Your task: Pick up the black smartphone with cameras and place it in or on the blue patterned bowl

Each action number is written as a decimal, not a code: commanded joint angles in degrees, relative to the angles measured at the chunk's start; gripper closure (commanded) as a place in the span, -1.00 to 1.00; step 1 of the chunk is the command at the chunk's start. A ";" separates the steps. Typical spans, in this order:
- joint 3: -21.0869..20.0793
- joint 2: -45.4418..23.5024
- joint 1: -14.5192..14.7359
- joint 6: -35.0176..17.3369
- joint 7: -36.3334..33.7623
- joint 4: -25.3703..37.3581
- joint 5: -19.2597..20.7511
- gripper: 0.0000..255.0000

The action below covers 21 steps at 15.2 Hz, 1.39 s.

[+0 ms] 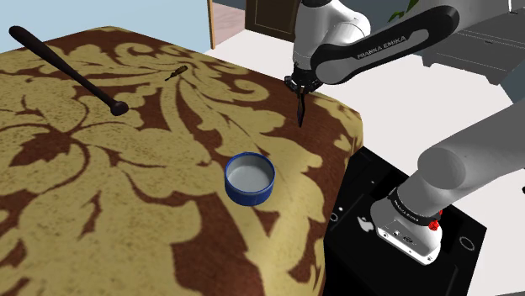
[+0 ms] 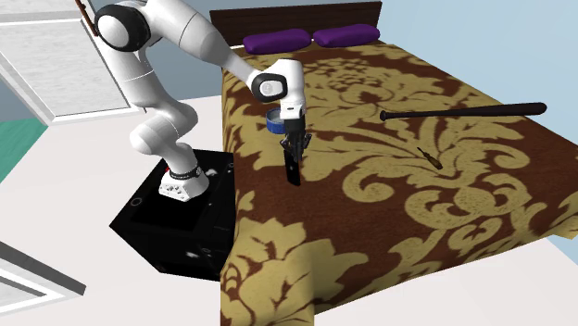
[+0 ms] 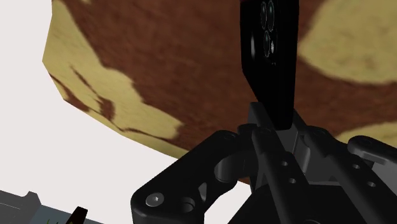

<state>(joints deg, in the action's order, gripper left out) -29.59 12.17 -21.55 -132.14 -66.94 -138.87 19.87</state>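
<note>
Black and slim, the smartphone [image 3: 270, 51] stands straight out from my gripper [image 3: 275, 126], its cluster of camera lenses facing the wrist camera at the far end of the case. My fingers [image 3: 262, 141] are pressed against its near end, pinching it between them. In the shoulder view the gripper [image 1: 298, 84] points down with the phone [image 1: 300, 109] hanging nearly upright beneath it, off the brown and gold bedspread [image 1: 126, 193] and near the bed's edge on the side of my stand [image 1: 357, 198]. The blue bowl [image 1: 232, 188] sits upright on the bedspread, pale inside, apart from the phone and lower and further toward the shoulder view's left. In the second exterior view the gripper [image 2: 295, 141] holds the phone [image 2: 292, 167] over the bed's near side, and the bowl [image 2: 273, 121] shows just behind my wrist, partly hidden by it. A long dark baseball bat [image 1: 67, 69] lies on the bedspread well away from me, toward the shoulder view's upper left, and a small dark thing [image 1: 178, 72] that I cannot identify lies between the bat and the phone. Two purple pillows [image 2: 276, 40] rest by the dark headboard [image 2: 296, 13] in the second exterior view. Beyond the bed's edge the wrist view shows pale floor [image 3: 38, 140].
</note>
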 commanded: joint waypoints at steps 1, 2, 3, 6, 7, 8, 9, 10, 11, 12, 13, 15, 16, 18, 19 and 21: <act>-0.02 -0.02 0.02 -0.03 -0.01 0.00 -0.02 1.00; -0.02 -0.03 0.02 -0.03 -0.01 0.01 -0.02 1.00; 0.14 0.47 0.16 0.66 0.55 0.35 -0.53 1.00; 0.57 1.84 0.56 2.74 2.13 1.47 -1.91 1.00; 0.72 2.26 0.68 3.44 2.63 1.87 -2.32 1.00; 0.86 2.67 0.80 4.15 3.10 2.28 -2.71 1.00; 1.01 3.06 0.91 4.86 3.56 2.71 -3.08 1.00; 1.15 3.44 1.02 5.57 4.01 3.15 -3.43 1.00; 1.28 3.80 1.11 6.28 4.44 3.60 -3.76 1.00; 1.41 4.14 1.20 7.00 4.86 4.07 -4.07 1.00; 1.54 4.47 1.29 7.71 5.27 4.54 -4.36 1.00; 1.79 5.08 1.44 9.15 6.05 5.54 -4.90 1.00; 1.92 5.37 1.51 9.86 6.42 6.05 -5.14 1.00; 2.15 5.89 1.63 11.30 7.13 7.12 -5.59 1.00; 2.26 6.13 1.68 12.02 7.47 7.67 -5.80 1.00; 2.47 6.56 1.77 13.47 8.13 8.80 -6.17 1.00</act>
<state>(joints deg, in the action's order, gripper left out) -27.27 18.49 -19.83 -119.62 -59.25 -130.83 13.94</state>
